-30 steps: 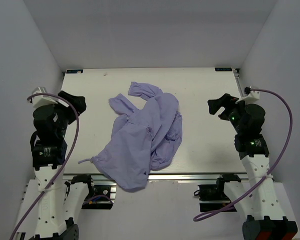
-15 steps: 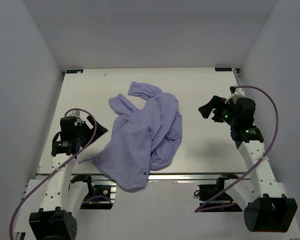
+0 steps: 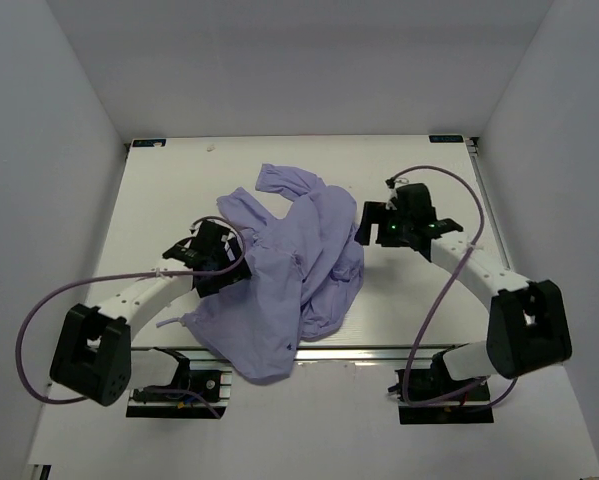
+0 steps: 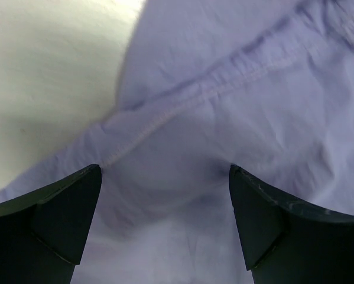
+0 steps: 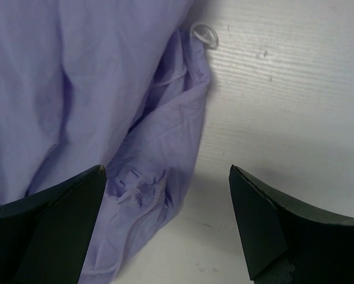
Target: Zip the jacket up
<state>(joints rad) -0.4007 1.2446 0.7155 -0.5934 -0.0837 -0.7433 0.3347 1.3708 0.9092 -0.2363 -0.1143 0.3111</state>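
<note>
While limp on table (image 3: 164, 185), jacket (image 3: 309, 250) at left claw (image 4: 165, 170).

**Inspector A:** Overhead view: light is even and diffuse, the walls (image 3: 39, 150) bright, no glare. Soft shadows lie under the arms (image 3: 144, 290) and in the jacket (image 3: 299, 270) folds.

**Inspector B:** Left wrist view: the table (image 4: 46, 71) is washed out and blurred. Right wrist view: table grain is crisp. The fingers (image 5: 41, 225) read near-black in both.
</note>
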